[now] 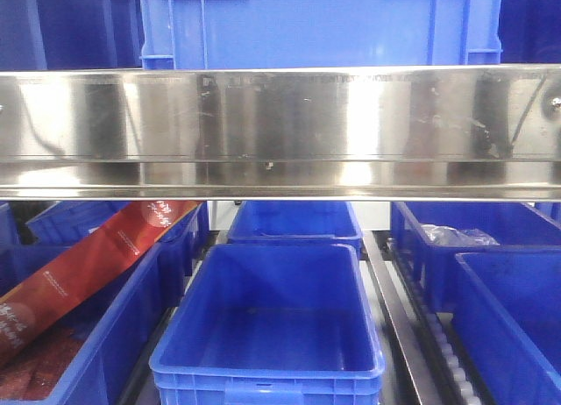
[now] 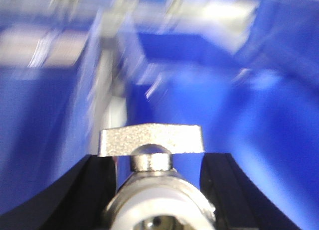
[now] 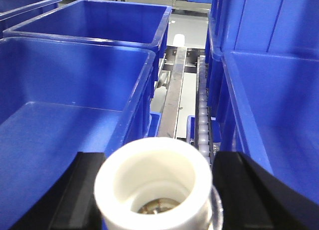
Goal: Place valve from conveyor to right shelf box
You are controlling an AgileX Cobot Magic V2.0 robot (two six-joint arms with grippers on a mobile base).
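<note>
Your left end effector (image 2: pixel 159 158) is clamped on a valve (image 2: pixel 152 140). The valve's metal handle sticks out just beyond the black fingers (image 2: pixel 89 190), and everything past it is a blue blur. Your right end effector (image 3: pixel 159 158) grips a second valve (image 3: pixel 154 182), white-capped end toward the camera. Ahead and left of that end effector sits an open blue bin (image 3: pixel 60 120), ahead and right the other bin (image 3: pixel 279 115), with a roller track (image 3: pixel 202 105) between them.
</note>
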